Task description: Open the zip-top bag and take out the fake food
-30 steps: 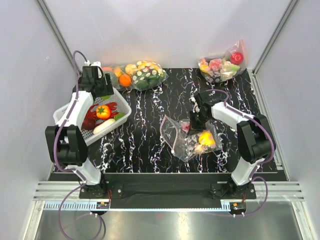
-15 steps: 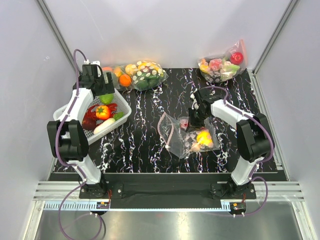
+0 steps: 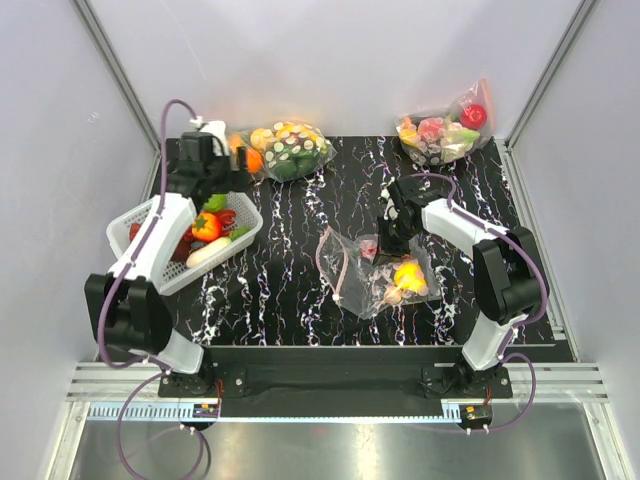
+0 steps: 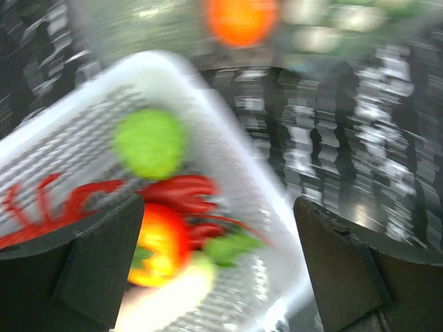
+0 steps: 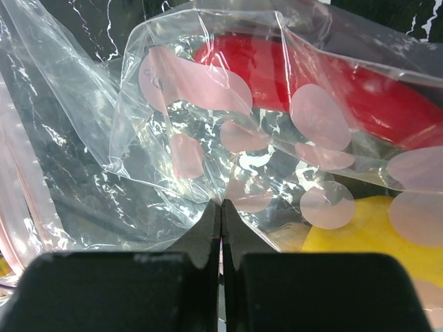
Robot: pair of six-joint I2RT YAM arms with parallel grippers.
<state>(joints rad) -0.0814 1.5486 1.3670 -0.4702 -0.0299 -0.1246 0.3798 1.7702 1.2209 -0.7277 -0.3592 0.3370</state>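
The bag [image 3: 345,265] was clear, limp plastic with white dots and a pinkish zip strip [image 5: 28,187]. It lay crumpled on the black marbled table [image 3: 290,260], right of centre and in front of the right arm. Through the film we saw 3 toy pieces: a yellow piece [image 3: 409,274], a red piece [image 3: 370,249] and a small tan piece [image 3: 393,294].

The right gripper [image 5: 221,204] sat at the bag's far edge, its fingers pressed together on a fold of the film. The left gripper [image 4: 218,202] hung over the far end of the basket [image 4: 208,97], fingers spread wide and holding nothing.

The white basket stood at the table's left side. It held a round green fruit [image 4: 149,142], a red lobster [image 4: 176,194], a tomato [image 4: 163,242] and a pale piece [image 4: 166,297].

2 more dotted bags lay along the back edge, 1 with oranges and greens [image 3: 285,150] and 1 with a red apple [image 3: 445,130].
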